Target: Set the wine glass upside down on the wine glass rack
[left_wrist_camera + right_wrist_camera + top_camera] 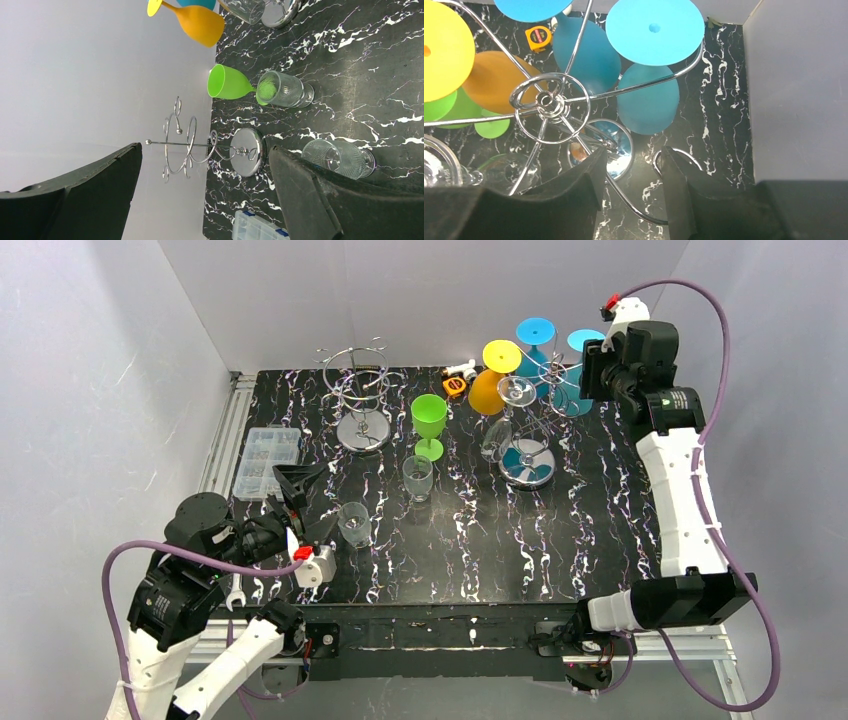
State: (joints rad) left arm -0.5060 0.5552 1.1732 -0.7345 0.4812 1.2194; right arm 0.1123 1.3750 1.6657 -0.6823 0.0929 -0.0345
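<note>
Wine glass [353, 523]: clear, standing upright on its foot on the black marbled table [600, 500], front-left part; well apart from both racks

Left gripper [310, 504]: jaws spread wide, nothing between them; sits high over the table just left of the wine glass; in the wrist view the glass is off beside one finger and partly hidden behind it, so I can't tell if they touch

Right gripper [634, 155]: way up over the right rack, looking down on it at a slant; fingers a modest gap apart, gripping nothing; one wire hook of the rack shows below, by the gap

Left rack [360, 405]: chrome wire arms on a round mirror base; back-left of the table, behind the wine glass

Right rack [530, 455]: same kind of rack, back-right; pretty loaded

Blue glasses [536, 340]: two of them, hanging upside down on the far side of the right rack

Yellow glass [492, 375]: orange-ish bowl, yellow foot; hanging tilted on the left side of the right rack

Hanging clear glass [517, 390]: on the right rack, just beside the yellow glass; foot up

Second clear glass [417, 478]: upright on the table, between the wine glass and the green glass

Green glass [429, 423]: upright, between the two racks

Parts box [268, 460]: clear plastic, at the left edge of the table

Tape measure [455, 386]: small, yellow; back edge, near the yellow glass

Wrench [235, 592]: lying near the front-left corner by the left arm
</note>
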